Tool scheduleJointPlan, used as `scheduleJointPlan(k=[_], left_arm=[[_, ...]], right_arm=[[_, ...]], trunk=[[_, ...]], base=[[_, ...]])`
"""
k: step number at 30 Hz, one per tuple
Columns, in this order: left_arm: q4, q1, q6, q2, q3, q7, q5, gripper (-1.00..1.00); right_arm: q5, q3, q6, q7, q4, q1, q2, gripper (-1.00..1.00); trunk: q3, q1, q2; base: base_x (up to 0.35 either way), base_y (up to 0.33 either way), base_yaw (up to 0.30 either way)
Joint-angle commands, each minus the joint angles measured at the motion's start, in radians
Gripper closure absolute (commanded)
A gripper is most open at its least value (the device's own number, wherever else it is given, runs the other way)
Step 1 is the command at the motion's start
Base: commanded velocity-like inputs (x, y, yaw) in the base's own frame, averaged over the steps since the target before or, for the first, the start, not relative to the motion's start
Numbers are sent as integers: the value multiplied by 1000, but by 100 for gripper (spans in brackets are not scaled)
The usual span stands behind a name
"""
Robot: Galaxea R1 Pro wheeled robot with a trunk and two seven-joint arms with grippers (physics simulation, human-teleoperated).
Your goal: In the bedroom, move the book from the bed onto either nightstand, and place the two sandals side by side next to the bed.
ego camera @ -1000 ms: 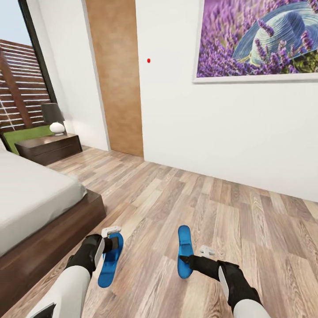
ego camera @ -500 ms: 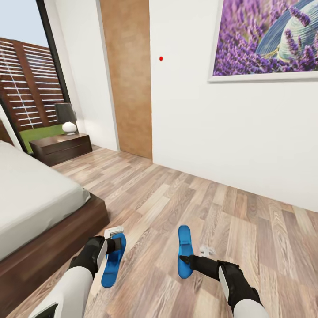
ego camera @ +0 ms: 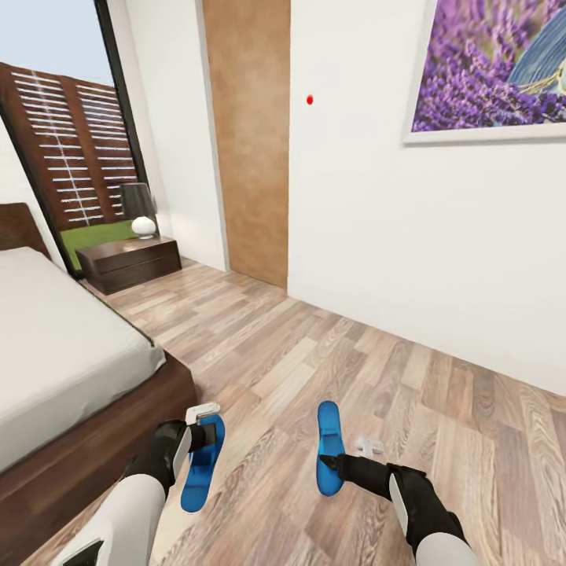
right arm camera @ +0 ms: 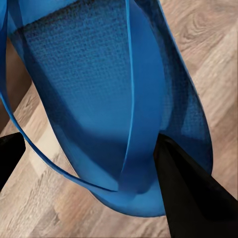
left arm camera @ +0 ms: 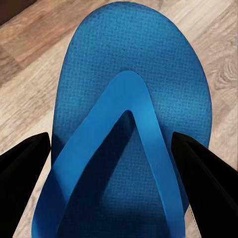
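I see white walls (ego camera: 440, 236), a plank floor (ego camera: 314, 369), a wood panel (ego camera: 248, 141), a purple picture (ego camera: 491, 75), a red dot (ego camera: 310, 100), and a window (ego camera: 63, 157) onto a fence, with a lamp (ego camera: 140, 208) below.

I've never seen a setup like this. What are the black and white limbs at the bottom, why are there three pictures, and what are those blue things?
This is a simulated robot with two arms. The wide picture comes from a camera on its head, looking down over both arms in a bedroom: a bed on the left, a nightstand with a lamp by the window, and a wood floor. The two close-ups come from cameras at each wrist, looking along the gripper fingers. The blue things are flip-flop sandals. The left gripper holds the left sandal, seen close up from its wrist. The right gripper holds the right sandal, its straps and footbed seen from its wrist. Both sandals appear held above the floor, apart from each other.
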Motion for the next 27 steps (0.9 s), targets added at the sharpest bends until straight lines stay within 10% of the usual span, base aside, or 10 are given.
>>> scheduleJointPlan(k=[1,27], left_arm=[[-2,-1,4,-2,8,-9,-10,100],[-2,-1,4,-2,8,-9,-12,100]], right_arm=[[5,-8,7,10,-2,-1,2,100],[5,-15,7,10,-2,-1,1,100]], trunk=[[-1,0,0],[-1,0,0]], base=[[297,-167,160],[290,-198,143]])
